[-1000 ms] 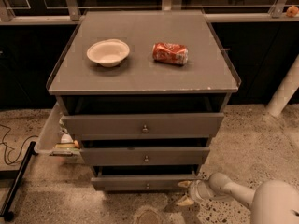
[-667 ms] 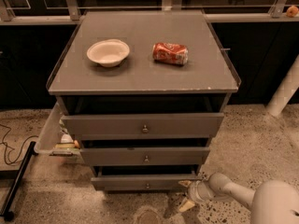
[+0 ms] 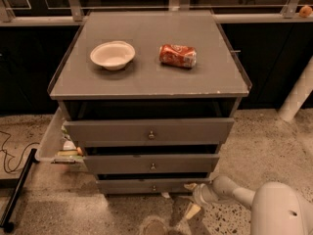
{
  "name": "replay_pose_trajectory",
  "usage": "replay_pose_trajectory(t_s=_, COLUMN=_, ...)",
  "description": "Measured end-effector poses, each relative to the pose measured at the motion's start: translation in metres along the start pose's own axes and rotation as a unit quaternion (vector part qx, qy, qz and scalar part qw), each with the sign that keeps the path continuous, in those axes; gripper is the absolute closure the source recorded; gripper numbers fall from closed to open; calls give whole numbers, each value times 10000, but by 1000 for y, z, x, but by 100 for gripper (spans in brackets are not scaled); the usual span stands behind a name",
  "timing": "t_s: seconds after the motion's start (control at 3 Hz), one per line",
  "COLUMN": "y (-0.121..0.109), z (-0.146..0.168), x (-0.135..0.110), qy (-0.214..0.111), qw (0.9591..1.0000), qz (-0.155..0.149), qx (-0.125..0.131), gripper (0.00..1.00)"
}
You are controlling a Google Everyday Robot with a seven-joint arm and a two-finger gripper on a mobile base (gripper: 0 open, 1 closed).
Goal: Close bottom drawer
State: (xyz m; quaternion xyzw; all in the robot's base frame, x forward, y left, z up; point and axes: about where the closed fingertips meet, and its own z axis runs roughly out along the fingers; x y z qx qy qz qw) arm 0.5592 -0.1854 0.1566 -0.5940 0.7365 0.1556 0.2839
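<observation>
The grey cabinet has three drawers, all pulled out a little. The bottom drawer (image 3: 142, 185) is the lowest, a shallow grey box with a small round knob (image 3: 153, 188); it sticks out slightly less than the middle drawer (image 3: 151, 164) and the top drawer (image 3: 149, 130). My gripper (image 3: 190, 199) is low at the bottom drawer's right front corner, near the floor, on the white arm (image 3: 230, 191) reaching in from the lower right. One fingertip (image 3: 190, 186) seems to touch the drawer front's right end.
On the cabinet top (image 3: 146, 77) stand a white bowl (image 3: 112, 55) and a red soda can (image 3: 177, 56) lying on its side. A clear side bin (image 3: 53, 140) with packets hangs at the cabinet's left. A black cable and bar (image 3: 14, 190) lie on the floor at left. A white post (image 3: 298, 94) stands at right.
The gripper has shifted slightly left toward the bottom drawer's right corner. The bottom drawer is in slightly further; the other drawers look the same.
</observation>
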Motion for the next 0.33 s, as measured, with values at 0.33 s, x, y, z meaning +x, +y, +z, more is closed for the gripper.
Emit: replay_pose_trajectory(t_s=0.33, y=0, z=0, x=0, qy=0, qw=10000, qz=0, qx=0, gripper=0)
